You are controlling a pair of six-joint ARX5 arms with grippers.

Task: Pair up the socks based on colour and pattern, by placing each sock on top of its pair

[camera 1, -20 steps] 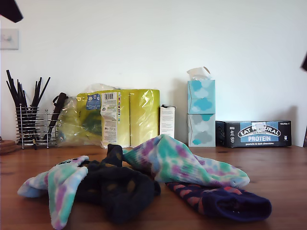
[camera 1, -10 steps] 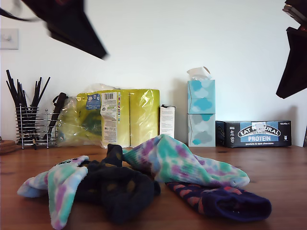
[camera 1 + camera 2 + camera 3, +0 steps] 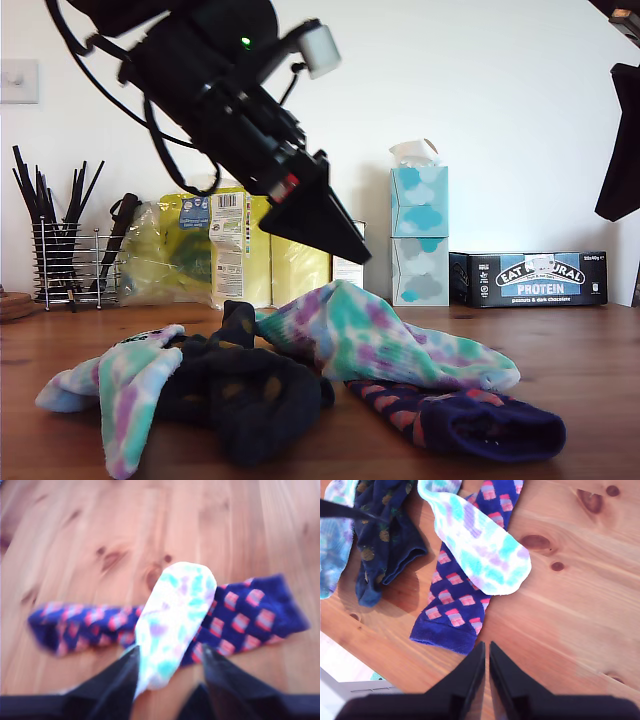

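**Robot:** On the wooden table (image 3: 590, 360) the socks lie in one heap, and none is paired yet. One tie-dye sock (image 3: 175, 610) lies across the navy sock with orange-red spots (image 3: 245, 620). The other tie-dye sock (image 3: 125, 390) is at the exterior view's left, beside the dark sock with yellow dots (image 3: 250, 395).

**Spotter:** So you are at the first step, I think: the reach for a sock. Which fingers will you use?

**Robot:** You have my first gripper (image 3: 170, 652) hanging above the upper tie-dye sock. Its fingers are spread wide with nothing between them, and in the exterior view they are clear of the fabric. My second gripper (image 3: 486, 645) hangs high, well apart from the heap. Its fingers are pressed together and hold nothing.

**Spotter:** Then the next move, in my judgement, asks you to lower the spread fingers straight onto the tie-dye fabric and pinch only that layer. The spotted sock lies directly under it, and soft cloth likes to come up together.

**Robot:** I agree. After the pinch you should lift enough to free it, carry it over the dark dotted sock, and lay it on its partner at the exterior view's left. Whether partners of the two dark socks hide in the heap, I cannot tell you.
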